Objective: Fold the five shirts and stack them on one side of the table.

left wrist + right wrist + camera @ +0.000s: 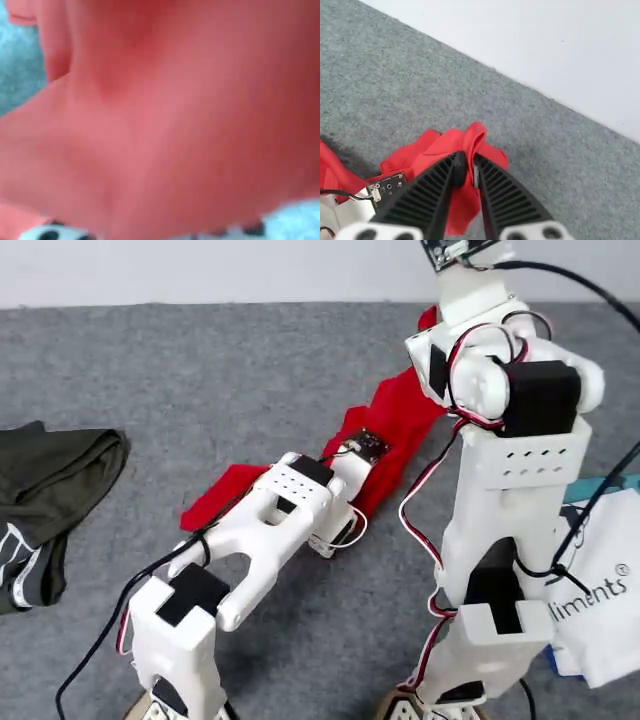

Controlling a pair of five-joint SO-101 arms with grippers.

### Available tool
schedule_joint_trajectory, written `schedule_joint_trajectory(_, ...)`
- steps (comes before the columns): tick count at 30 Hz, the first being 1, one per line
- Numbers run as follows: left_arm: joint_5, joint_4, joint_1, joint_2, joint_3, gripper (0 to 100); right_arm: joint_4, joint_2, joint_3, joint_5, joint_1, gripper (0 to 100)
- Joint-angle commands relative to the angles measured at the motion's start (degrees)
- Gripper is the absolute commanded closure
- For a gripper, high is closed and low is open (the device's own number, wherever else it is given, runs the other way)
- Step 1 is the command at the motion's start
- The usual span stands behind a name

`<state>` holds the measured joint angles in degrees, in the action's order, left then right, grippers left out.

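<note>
At the near edge of the grey desk (250,370), around 6 o'clock in the high view, stand two arms: the left arm (250,550) at 7 o'clock and the right arm (510,540) at 5 o'clock. Just beside the right arm, at 4 o'clock, lies one white shirt (605,620) with dark print, crumpled. A strip of blue cloth (610,490) shows at its far edge; whether that is a garment of its own cannot be told. Across the desk at 9 o'clock lies one olive shirt (60,475), loosely bunched, and touching its near side is a darker cloth (20,580) with white markings. That makes three shirts plainly counted and two further cloths. In the middle, one red shirt (395,425) is drawn out in a long band running from 7 o'clock toward 1 o'clock. The left arm leans low over it, and the left end effector (358,475) sits at the middle of the band. The red cloth lies tight against that arm's wrist camera, and I cannot tell whether this end effector is open or closed. The right arm rises tall and bends over toward 1 o'clock, where the right end effector (468,162) is closed on a raised fold at the far end of the red shirt, the fold standing up between its black ribbed jaws. Beyond, at 12 o'clock, the desk meets a white wall (200,270).
</note>
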<state>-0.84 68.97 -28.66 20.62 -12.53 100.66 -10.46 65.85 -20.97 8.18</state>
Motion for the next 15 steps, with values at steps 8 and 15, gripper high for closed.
schedule_joint_trajectory(8, 1.41, 2.64, -0.44, -0.09, 1.71, 99, 2.24, 2.59, 0.09, -0.18, 0.31, 99.0)
schedule_joint_trajectory(15, 4.75, 14.59, 1.14, -11.78, 8.04, 99, 2.24, 2.42, 0.09, -0.18, 0.04, 99.0)
